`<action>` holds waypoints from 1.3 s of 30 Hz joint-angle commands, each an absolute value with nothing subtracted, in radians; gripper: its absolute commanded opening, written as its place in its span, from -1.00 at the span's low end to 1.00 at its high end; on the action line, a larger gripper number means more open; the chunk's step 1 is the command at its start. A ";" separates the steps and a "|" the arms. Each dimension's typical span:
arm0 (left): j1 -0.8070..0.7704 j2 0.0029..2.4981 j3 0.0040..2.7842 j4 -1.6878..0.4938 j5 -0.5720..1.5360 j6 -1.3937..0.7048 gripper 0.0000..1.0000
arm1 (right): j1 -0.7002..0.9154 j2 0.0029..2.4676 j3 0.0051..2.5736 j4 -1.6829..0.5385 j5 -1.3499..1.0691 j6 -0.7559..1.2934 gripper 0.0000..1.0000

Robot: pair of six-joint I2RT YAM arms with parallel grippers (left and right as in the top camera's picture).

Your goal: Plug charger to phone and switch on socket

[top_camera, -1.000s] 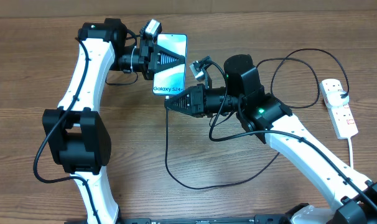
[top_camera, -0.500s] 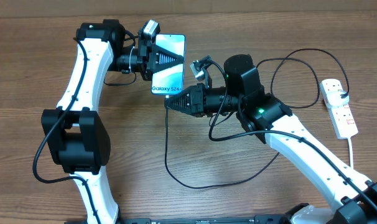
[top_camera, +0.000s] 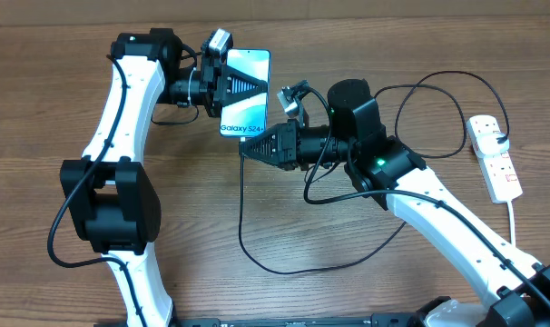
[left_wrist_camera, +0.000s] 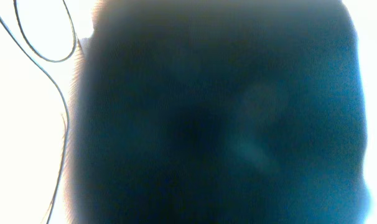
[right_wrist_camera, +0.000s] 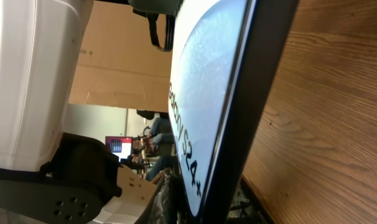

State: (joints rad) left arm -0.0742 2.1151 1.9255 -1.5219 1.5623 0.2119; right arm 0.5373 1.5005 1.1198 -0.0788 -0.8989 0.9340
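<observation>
Holding phone (top_camera: 257,100) at 11 o'clock, left gripper (top_camera: 228,86) clamped on edge; right gripper (top_camera: 249,151) pinched on charger (top_camera: 241,209) tip at phone's lower end, seating unconfirmed. Outstanding: socket (top_camera: 495,159), 3 o'clock, apparently unswitched.

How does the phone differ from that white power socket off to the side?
The phone is held tilted by the left gripper; the socket lies flat at the table's right edge. The phone shows a light blue screen; the socket is white. The socket has a white plug in it; the phone's port is hidden. Both are oblong.
</observation>
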 commanded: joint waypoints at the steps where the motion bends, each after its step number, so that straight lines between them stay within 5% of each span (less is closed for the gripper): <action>1: -0.139 2.081 1.935 -1.547 1.581 0.247 -0.92 | 0.488 1.499 1.145 -0.027 -0.714 0.936 -0.93; 10: -0.134 2.081 1.935 -1.515 1.580 0.247 -0.91 | 0.487 1.499 1.145 -0.093 -0.720 0.888 -0.93; 18: -0.037 2.081 1.935 -1.405 1.360 0.155 -0.92 | 0.458 1.499 1.145 -0.563 -0.688 0.489 -0.93; 25: 0.007 2.081 1.934 -1.404 1.176 0.104 -0.91 | 0.381 1.500 1.144 -0.904 -0.125 0.392 -0.93; 29: 0.009 2.081 1.935 -1.389 1.170 0.104 -0.92 | 0.364 1.507 1.116 -0.931 0.091 0.392 -0.93; 39: 0.005 2.081 1.935 -1.383 1.099 0.062 -0.91 | 0.365 1.625 0.980 -0.781 0.157 0.396 -0.93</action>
State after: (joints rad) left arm 0.0128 2.1132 1.9240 -1.3827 1.1145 0.0952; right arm 0.3645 1.5963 1.0119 -0.7971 0.0902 0.4042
